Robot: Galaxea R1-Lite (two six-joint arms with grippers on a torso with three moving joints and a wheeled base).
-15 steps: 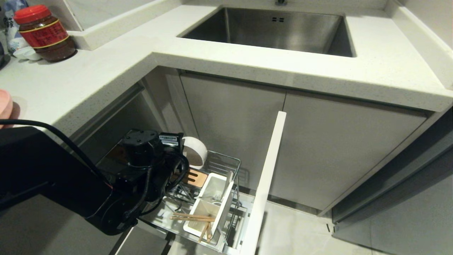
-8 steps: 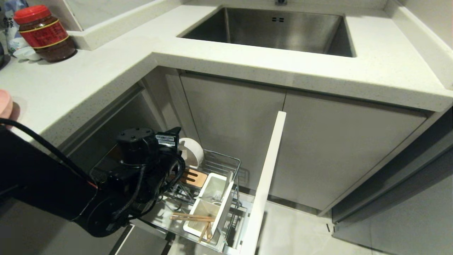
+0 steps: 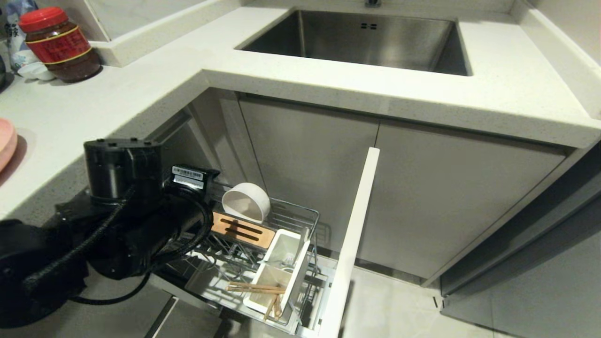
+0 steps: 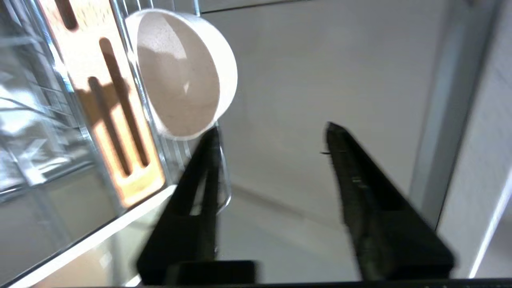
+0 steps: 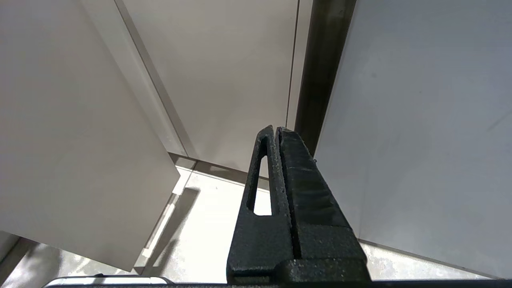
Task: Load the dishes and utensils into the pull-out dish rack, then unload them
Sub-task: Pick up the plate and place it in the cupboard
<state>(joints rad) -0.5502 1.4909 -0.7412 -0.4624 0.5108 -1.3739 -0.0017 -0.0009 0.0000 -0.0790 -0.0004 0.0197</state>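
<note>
Left claw (image 4: 272,140) gapes empty beside bowl (image 3: 246,202) in rack (image 3: 300,220)

There is one white bowl (image 3: 246,202) in the rack (image 3: 300,213). There is one wooden strip (image 3: 242,230) with slots in it. There are two white cups (image 3: 277,272) side by side. There are two wooden chopsticks (image 3: 256,288) lying across one cup. One pink plate (image 3: 5,143) peeks in on the counter (image 3: 328,80). There is one jar (image 3: 58,44) with a red lid. There is one steel sink (image 3: 361,40). Two robot grippers show, the left gripper (image 4: 272,138) and the right gripper (image 5: 276,130).
</note>
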